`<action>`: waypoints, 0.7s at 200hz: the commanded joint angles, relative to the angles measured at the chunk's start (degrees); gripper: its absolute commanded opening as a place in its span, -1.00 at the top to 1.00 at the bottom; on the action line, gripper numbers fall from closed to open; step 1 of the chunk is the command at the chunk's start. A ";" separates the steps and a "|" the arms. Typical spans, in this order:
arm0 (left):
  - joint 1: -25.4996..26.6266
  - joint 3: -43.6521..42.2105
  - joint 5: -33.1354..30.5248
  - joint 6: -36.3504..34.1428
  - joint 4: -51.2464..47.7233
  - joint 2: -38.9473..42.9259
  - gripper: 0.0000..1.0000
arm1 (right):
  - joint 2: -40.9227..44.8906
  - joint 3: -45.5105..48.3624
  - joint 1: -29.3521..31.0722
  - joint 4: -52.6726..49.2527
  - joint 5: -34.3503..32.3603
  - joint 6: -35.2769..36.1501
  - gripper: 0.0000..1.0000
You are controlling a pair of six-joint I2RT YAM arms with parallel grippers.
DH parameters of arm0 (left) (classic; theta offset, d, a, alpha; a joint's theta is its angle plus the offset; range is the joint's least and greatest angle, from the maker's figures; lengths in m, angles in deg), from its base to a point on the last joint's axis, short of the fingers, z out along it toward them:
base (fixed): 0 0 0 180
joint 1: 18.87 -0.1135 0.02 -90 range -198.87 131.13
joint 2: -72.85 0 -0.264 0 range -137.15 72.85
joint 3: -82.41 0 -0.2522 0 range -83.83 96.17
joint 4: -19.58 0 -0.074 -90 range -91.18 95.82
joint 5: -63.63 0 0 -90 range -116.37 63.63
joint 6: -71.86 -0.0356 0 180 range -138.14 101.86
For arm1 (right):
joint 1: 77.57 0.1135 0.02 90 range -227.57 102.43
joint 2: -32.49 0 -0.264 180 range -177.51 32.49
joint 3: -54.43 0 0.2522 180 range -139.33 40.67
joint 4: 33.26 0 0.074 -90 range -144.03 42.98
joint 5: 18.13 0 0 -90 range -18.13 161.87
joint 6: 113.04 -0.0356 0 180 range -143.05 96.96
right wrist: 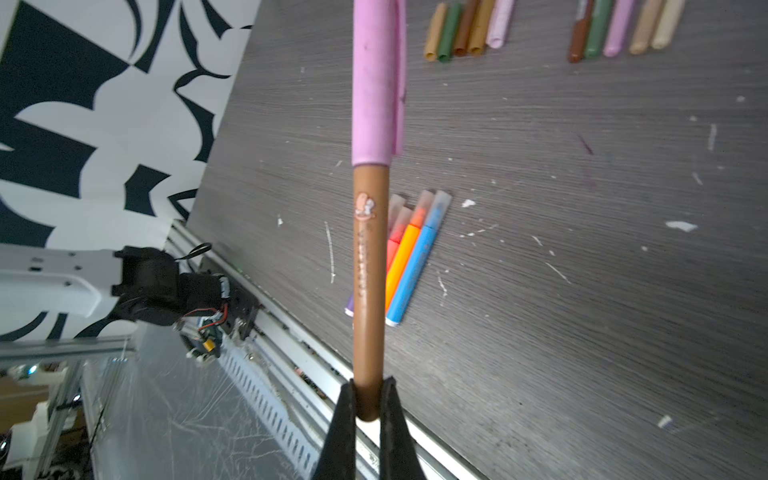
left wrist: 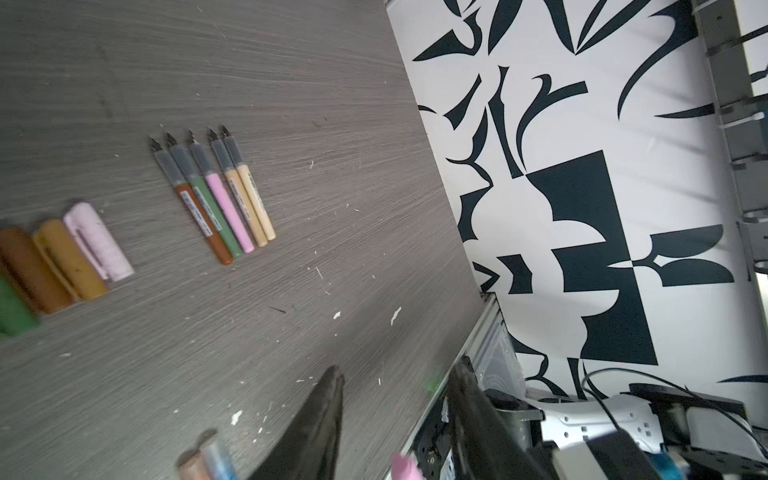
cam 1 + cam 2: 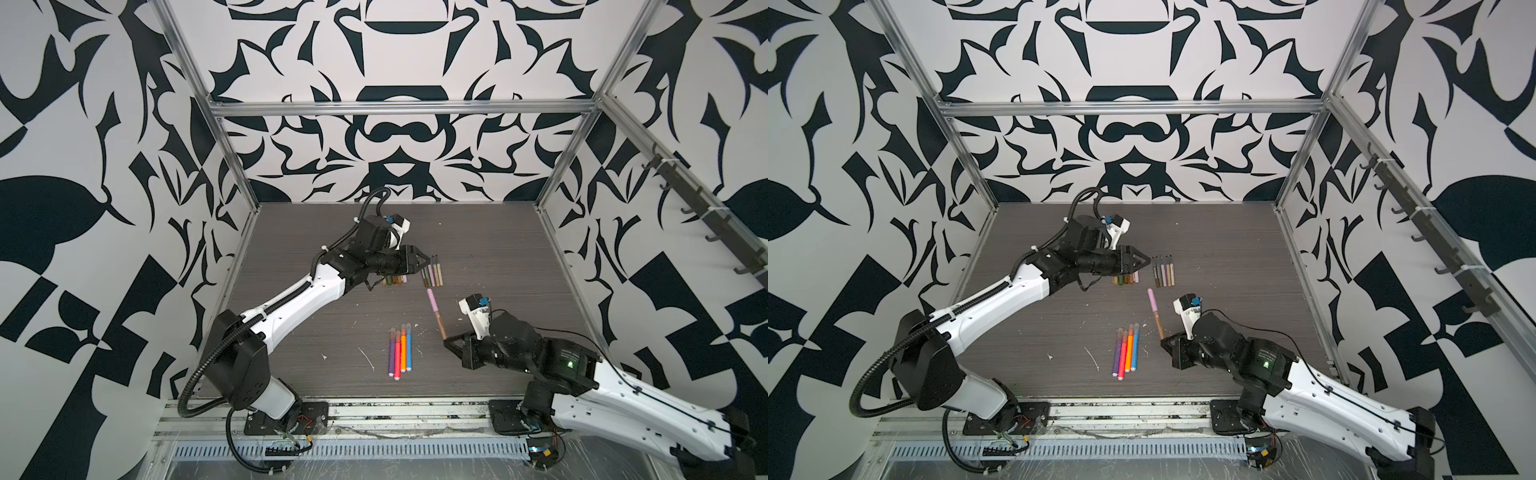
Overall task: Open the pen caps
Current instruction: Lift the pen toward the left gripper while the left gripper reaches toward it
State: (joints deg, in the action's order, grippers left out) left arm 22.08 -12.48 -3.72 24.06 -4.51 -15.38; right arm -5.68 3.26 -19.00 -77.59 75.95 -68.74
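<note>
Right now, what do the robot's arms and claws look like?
Both the left arm and the right arm have white shells with chunky black joints. A ribbed black hose loops along the left one; a thin black cable runs along the right, which shows a small green light. The left claw and right claw are black, with pointed triangular fingers.

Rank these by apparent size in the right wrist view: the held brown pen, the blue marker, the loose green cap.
1. brown pen, gripped by the right hand: largest, though its nearness exaggerates this.
2. blue marker.
3. green cap: smallest, but also the farthest away.
</note>
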 commanded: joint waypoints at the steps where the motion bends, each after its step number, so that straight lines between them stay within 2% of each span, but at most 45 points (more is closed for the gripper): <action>1: 0.86 -1.52 -0.52 5.26 3.99 -2.54 0.10 | 0.48 -2.40 -0.21 1.59 3.12 3.42 1.00; 32: 2.23 -1.37 -0.42 7.14 4.00 -3.83 0.11 | 0.10 -3.88 -0.20 0.64 2.23 4.41 1.00; 74: 2.95 -3.00 -0.19 10.44 5.97 -3.53 0.12 | 2.34 -6.07 -0.29 -4.08 -4.59 3.78 1.00; 140: 4.67 -3.54 1.13 14.00 9.10 -2.58 0.13 | 0.46 -6.36 -0.47 -5.23 -5.14 3.15 1.00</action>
State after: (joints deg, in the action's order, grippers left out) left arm 26.13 -15.96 -3.50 36.32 2.37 -19.38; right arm -4.37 -0.98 -19.11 -82.73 72.65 -65.76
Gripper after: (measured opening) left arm 0.438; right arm 0.083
